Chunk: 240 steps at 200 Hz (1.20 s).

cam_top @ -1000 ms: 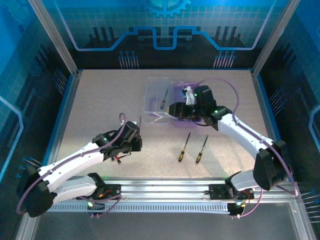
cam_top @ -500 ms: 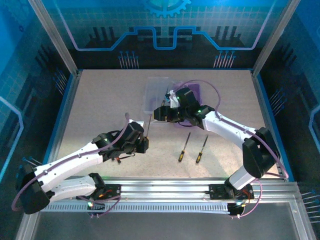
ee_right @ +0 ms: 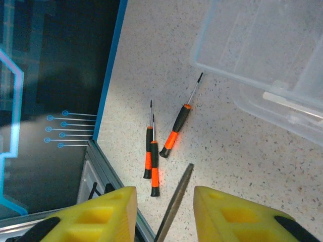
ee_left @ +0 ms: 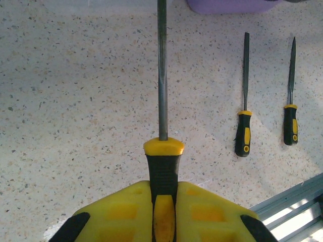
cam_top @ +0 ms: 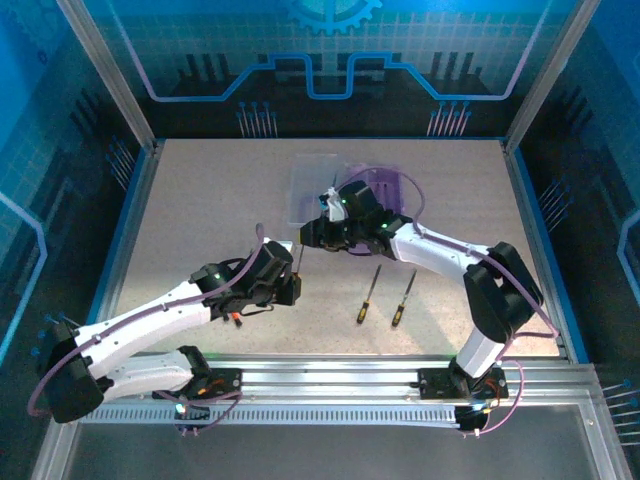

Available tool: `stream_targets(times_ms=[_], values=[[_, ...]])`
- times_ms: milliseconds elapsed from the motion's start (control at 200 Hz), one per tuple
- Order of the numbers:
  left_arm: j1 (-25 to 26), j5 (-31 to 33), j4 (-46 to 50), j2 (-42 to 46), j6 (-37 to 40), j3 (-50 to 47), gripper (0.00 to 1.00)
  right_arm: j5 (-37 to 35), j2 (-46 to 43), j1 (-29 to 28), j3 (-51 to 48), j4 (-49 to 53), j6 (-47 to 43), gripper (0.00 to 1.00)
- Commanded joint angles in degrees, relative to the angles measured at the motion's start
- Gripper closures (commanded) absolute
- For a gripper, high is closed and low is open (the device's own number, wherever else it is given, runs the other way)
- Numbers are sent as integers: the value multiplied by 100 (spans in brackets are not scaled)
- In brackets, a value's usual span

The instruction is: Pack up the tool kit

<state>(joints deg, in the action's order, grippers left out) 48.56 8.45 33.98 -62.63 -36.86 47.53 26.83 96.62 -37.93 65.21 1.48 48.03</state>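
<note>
At table centre, left gripper point(ee_left: 162, 187) clenched on handle of yellow-black screwdriver point(ee_left: 162, 151), shaft held level and pointed toward right gripper point(ee_right: 164, 196), prob. so it can be passed across. Right fingers point(ee_right: 108, 212) stand apart either side of shaft tip w/ gap both sides, no grip yet. Purple case point(cam_top: 392, 186) sits just behind right arm, clear lid point(ee_right: 262, 45) lying open to take tools; contents can't be read, base mostly hidden. Unpacked on table point(cam_top: 200, 200): 2 loose yellow-black screwdrivers point(ee_left: 243, 128), 3 orange screwdrivers point(ee_right: 175, 132).
</note>
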Motion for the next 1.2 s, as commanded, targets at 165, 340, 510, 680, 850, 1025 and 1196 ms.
stream_targets(times_ms=[165, 340, 510, 680, 850, 1025, 1196], values=[[40, -95, -128, -40, 171, 145, 94, 146, 110, -91, -7, -295, 164, 81], [40, -25, -119, -48, 164, 162, 87, 239, 140, -88, -60, -556, 372, 91], [40, 39, -223, 64, 57, 171, 83, 50, -13, -126, -192, -831, 486, 93], [40, 123, -221, 273, 17, 184, 60, -153, -101, -114, -122, -680, 325, 94], [42, 90, -132, 611, -73, 130, 37, -140, -236, 246, 5, -366, 25, 94], [40, 276, -94, 1144, -303, -268, 26, -73, -385, 944, 430, 144, -377, 94], [42, 351, -122, 1467, -521, -657, 22, -116, -569, 1628, 909, 625, -792, 93]])
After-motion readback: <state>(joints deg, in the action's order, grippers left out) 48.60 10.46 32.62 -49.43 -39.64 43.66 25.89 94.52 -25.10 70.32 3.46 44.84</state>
